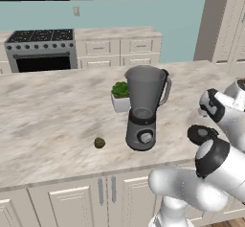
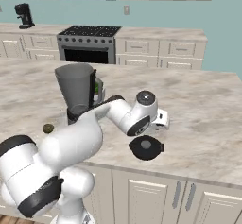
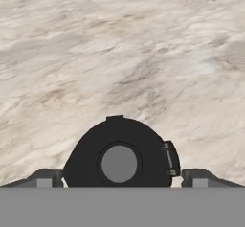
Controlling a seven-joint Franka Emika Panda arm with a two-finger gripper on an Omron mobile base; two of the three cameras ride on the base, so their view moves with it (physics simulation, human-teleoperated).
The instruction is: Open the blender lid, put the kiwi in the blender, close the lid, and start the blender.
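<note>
1. Left base view: blender (image 1: 144,107) upright on marble counter (image 1: 48,120), jar open at top, no lid on. Small plant in white pot (image 1: 120,96) just behind-left of jar. Kiwi (image 1: 99,142) on counter, left of blender base, apart from it. Stove (image 1: 42,49) at back wall.

2. Right base view: lid (image 2: 146,148) flat on counter near front edge, well right of blender (image 2: 78,93). Kiwi (image 2: 48,128) left of blender base. Arm bent over counter, hand above lid; fingers hidden here, cannot tell state from this view.

3. Hand view: looking down at lid (image 3: 119,154), grey knob up, lying on marble. Gripper (image 3: 119,179) spread wide; fingertips (image 3: 45,179) at each side of lid, w/ small gap, not gripping.
</note>
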